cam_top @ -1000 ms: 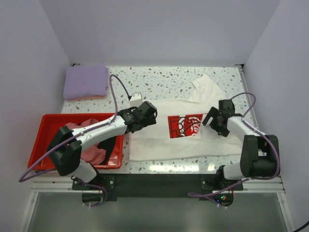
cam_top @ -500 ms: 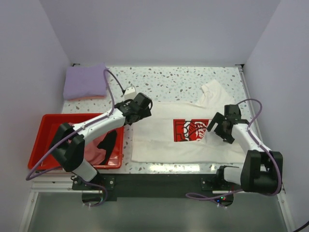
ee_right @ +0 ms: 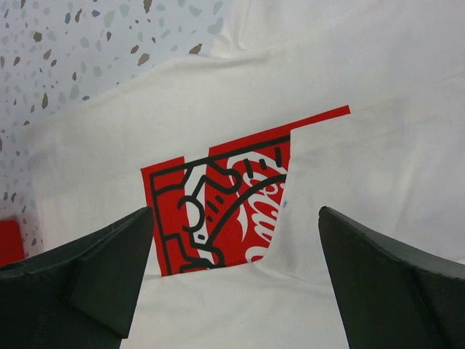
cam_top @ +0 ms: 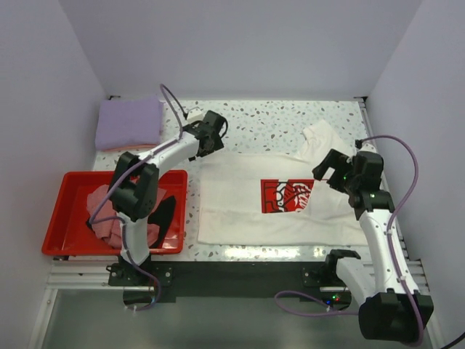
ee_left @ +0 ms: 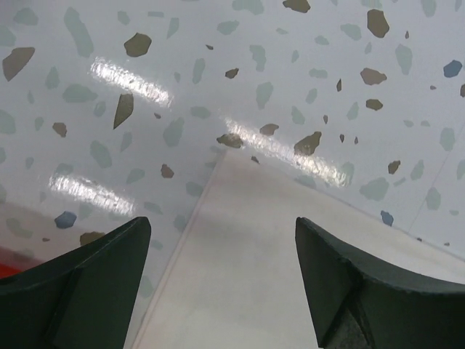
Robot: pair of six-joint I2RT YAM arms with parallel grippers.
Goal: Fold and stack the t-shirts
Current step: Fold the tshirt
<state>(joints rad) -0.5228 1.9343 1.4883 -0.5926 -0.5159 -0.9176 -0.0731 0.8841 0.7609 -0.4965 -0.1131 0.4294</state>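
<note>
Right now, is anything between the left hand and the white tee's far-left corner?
Nothing visible. In the left wrist view the left hand is open above the white tee. The tee's corner lies flat in the gap between the fingers, with only bare table beyond it.

Cream-white t-shirt [cam_top: 240, 211]: soft matt cloth, lightly creased. Its red chest print [cam_top: 287, 195] is flat, no shine. Table [cam_top: 261, 120] under the tee: smooth speckled terrazzo-look top, glossy w/ bright light streaks. Red tray [cam_top: 69, 185] left of the tee: smooth plastic, slight sheen. Lavender t-shirt [cam_top: 129, 123] beyond the tee's far-left corner: matt cloth. Left gripper [ee_left: 221, 225] & right gripper [ee_right: 236, 211] above the tee: fingers dark matt plastic.
</note>
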